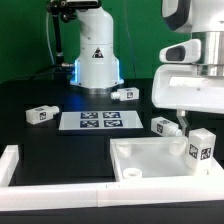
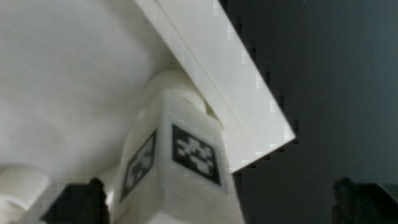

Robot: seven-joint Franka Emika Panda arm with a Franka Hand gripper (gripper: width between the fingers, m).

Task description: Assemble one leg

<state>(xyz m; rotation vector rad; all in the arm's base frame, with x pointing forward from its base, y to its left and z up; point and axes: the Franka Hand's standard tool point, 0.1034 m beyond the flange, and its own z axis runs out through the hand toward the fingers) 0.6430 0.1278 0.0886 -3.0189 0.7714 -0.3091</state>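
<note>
A white leg (image 1: 200, 148) with a black-and-white tag stands upright at the near right corner of the white rimmed tabletop (image 1: 140, 160). In the wrist view the leg (image 2: 178, 150) rises against the tabletop's edge (image 2: 231, 80). My gripper (image 1: 188, 122) hangs just above the leg. In the wrist view the gripper (image 2: 222, 205) is open. One dark finger (image 2: 80, 200) is close beside the leg and the other finger (image 2: 365, 200) stands well apart from it. Whether the near finger touches the leg does not show.
Three more legs lie on the black table: one (image 1: 163, 126) just behind the tabletop, one (image 1: 40, 115) at the exterior view's left, one (image 1: 125, 95) near the robot base (image 1: 97, 60). The marker board (image 1: 100, 121) lies mid-table. A white rail (image 1: 10, 160) runs along the front left.
</note>
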